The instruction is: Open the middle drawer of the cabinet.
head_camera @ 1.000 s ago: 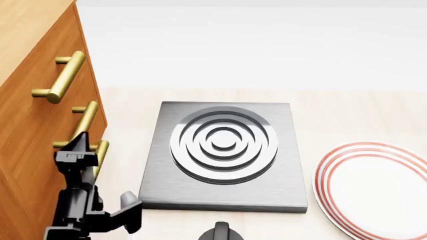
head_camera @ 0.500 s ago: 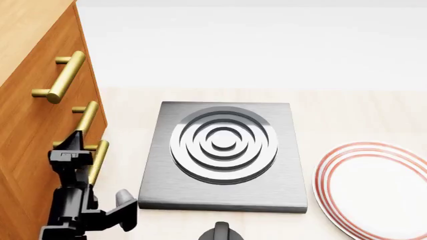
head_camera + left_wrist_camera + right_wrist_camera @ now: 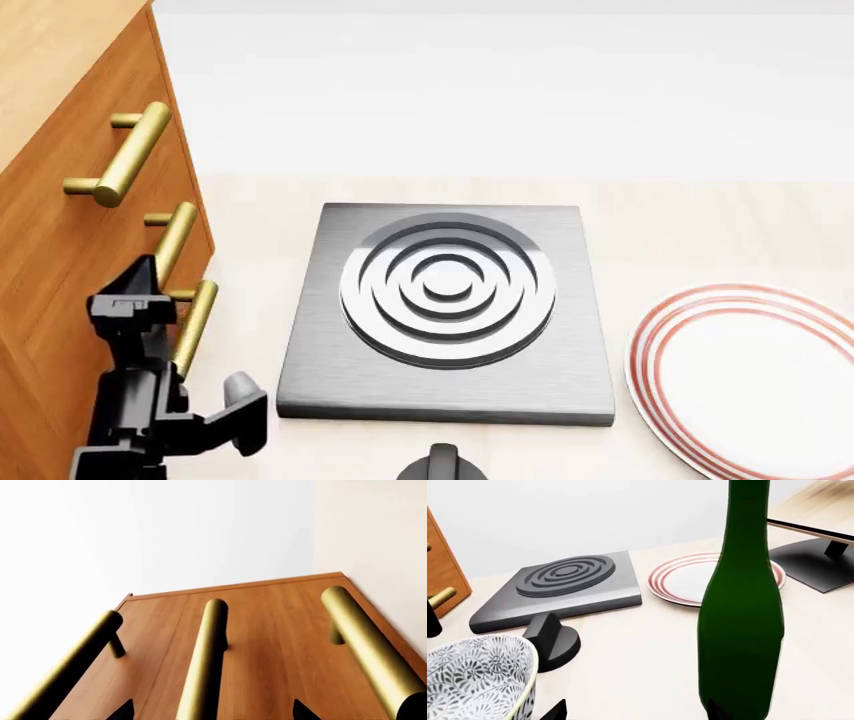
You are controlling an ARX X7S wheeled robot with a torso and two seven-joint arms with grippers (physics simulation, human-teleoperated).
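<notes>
- The left gripper (image 3: 134, 290) stands in front of the cabinet (image 3: 54, 250) at the height of the middle and lowest handles; in the left wrist view its 2 dark fingertips (image 3: 123, 711) sit wide apart on either side of the central brass bar, so the jaws are spread and clamp nothing.
- That central bar is the middle drawer's handle (image 3: 203, 660); it runs between the spread tips, and whether either tip touches it cannot be told.
- The middle drawer (image 3: 134, 235) is the 2nd of 3 orange-brown fronts and lies flush with the other 2.
- The top handle (image 3: 127, 155) and the lowest handle (image 3: 194, 320) flank it; in the head view the left gripper partly hides the lower 2 bars.
- The right gripper shows only as 2 dark tips (image 3: 557, 711) at the edge of its wrist view; they stand apart with nothing between them.
- Near those tips stands a green glass bottle (image 3: 740, 610), upright, and a black-and-white patterned bowl (image 3: 474, 675).
- A black knob (image 3: 550, 640) lies just beside the bowl, in front of a grey burner plate with raised rings (image 3: 447, 300).
- A white plate with red rim rings (image 3: 747, 370) rests on the pale tabletop (image 3: 667, 230), to the right of the burner.
- A dark stand (image 3: 814, 565) sits beyond the plate.
</notes>
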